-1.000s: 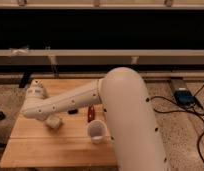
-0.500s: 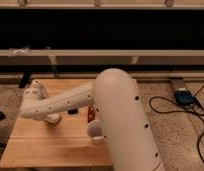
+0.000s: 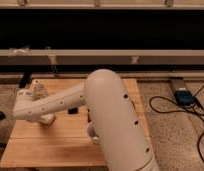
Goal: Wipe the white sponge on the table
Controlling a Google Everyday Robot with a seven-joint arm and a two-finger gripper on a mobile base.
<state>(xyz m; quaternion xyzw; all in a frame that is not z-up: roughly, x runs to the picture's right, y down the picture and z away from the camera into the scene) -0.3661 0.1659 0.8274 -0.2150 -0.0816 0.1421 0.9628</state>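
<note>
Sponge point(image 3: 46, 119) sits on the tabletop's point(image 3: 55, 150) left side under your end effector point(image 3: 44, 115); whether it is clenched you cannot tell. Your arm point(image 3: 60, 102) hides most of the cup point(image 3: 91, 134); a dark object point(image 3: 72, 111) lies near.

1 high camera behind the arm point(image 3: 110, 120) overlooks the table point(image 3: 55, 150), gripper point(image 3: 44, 118) left

One pincer point(image 3: 45, 119), low at the left of one table point(image 3: 60, 150).

Wood table point(image 3: 50, 146), matt — pincer point(image 3: 46, 119) at left, maybe plastic.
</note>
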